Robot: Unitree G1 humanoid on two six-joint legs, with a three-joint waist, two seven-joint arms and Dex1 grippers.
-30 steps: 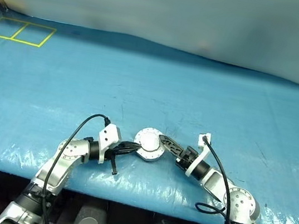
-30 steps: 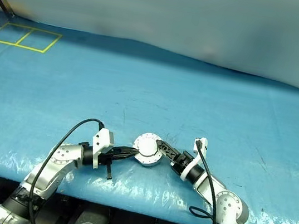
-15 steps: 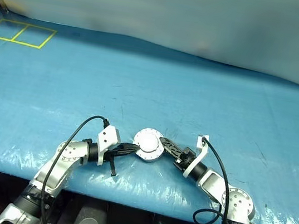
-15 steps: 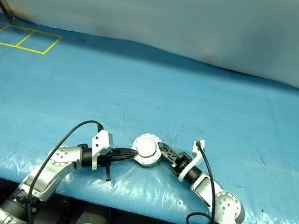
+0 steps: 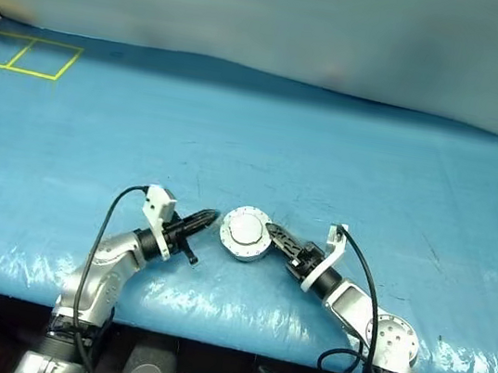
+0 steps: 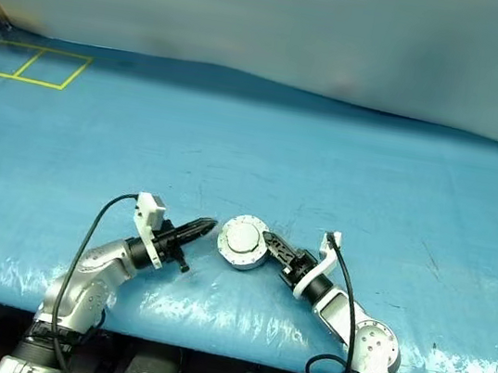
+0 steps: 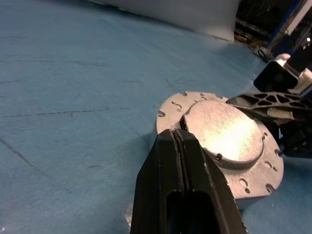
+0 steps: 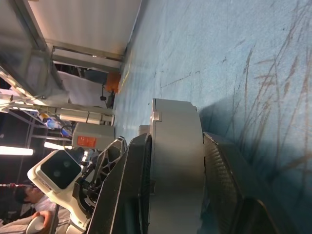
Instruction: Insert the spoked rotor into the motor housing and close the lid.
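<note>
Handling: we judge the motor housing (image 5: 244, 234) a dense little piece of cast metal, stiff and heavy for its size, with no give under the fingers
Place: it is held just above the blue table cover (image 5: 346, 164) near the front edge, between our two grippers
Lid: the lid (image 7: 223, 132) lies flat on top with its plain pale face up, so we read the assembly as closed; the spoked rotor we take to be shut inside
Surface: smooth bare metal above a slick plastic sheet, so we expect it to slide if set down and pushed from one side alone
Right gripper: our right gripper (image 8: 175, 161) is part closed, one finger on the lid's top face and the other under the base, clamping the stack edgewise from the right
Left gripper: our left gripper (image 7: 179, 146) has its fingers pressed together on nothing, its tip just beside the left rim, touching or a hair apart, we cannot tell which
Where to hold: across top and bottom at the rim, as the right gripper has it, since that squeeze also keeps the lid seated
Avoid: pinching only the raised centre disc, which looks too shallow and smooth to hold
Risk: a drop would likely pop the lid open rather than break anything, in our view
</note>
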